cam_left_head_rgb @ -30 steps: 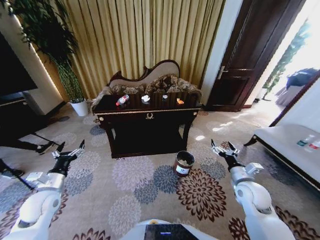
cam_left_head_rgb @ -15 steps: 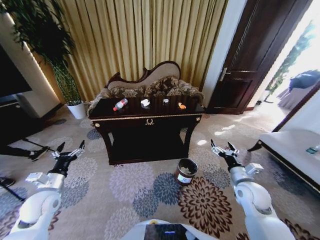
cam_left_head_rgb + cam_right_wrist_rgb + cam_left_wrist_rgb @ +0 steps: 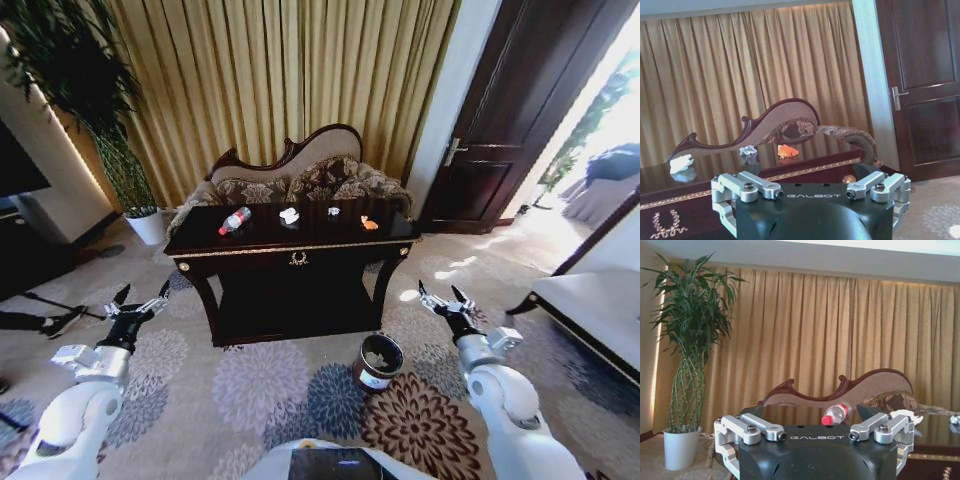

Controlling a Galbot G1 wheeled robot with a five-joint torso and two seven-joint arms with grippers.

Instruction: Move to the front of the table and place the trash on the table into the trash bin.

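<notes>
Gold curtains and a carved sofa are set behind the table (image 3: 290, 252), which is seen square ahead in the head view. Trash listed along its top, left to right: bottle (image 3: 235, 220) with red cap, lying on its side, long axis slanted with the cap toward the front-left; white paper (image 3: 289, 215); small silvery wrapper (image 3: 332, 211); orange wrapper (image 3: 369, 223). Bin (image 3: 378, 362) is placed on the carpet, just in front of the table's right front leg. Left gripper (image 3: 139, 302) is held low at the left, fingers spread wide, nothing held; right gripper (image 3: 440, 299) is held low at the right, likewise spread wide and empty. Both are well short of the table edge and above its top. Judged relation: bottle and paper lie forward and down from the left gripper; orange wrapper and bin lie nearer the right gripper, the bin just beside and below it.
</notes>
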